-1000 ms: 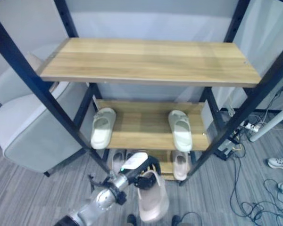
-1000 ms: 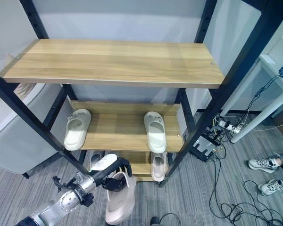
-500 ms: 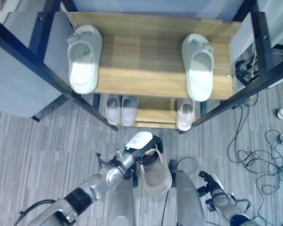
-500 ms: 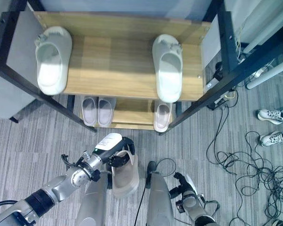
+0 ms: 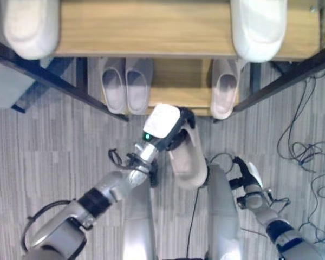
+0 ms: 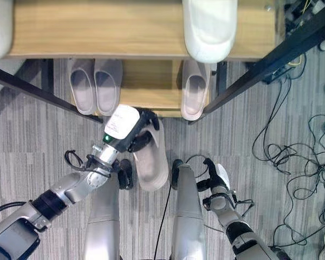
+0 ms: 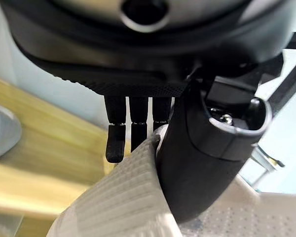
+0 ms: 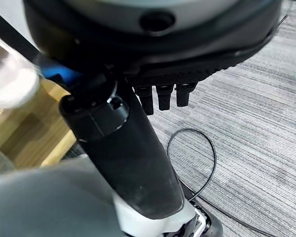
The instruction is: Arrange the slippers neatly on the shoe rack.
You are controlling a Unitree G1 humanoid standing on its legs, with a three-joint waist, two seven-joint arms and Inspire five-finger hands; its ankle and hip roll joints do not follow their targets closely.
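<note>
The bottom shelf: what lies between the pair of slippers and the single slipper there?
Bare wood of the bottom shelf between the pair and the single slipper, in both eye views.

The left hand covers the far end of the held slipper, ahead of it the rack's two pale slippers are cut off by the top edge.

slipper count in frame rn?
6. Left hand holds one beige slipper. Bottom shelf: a pair at left, a single at right. Middle shelf: white slippers at far left and right. Others may be hidden.
</note>
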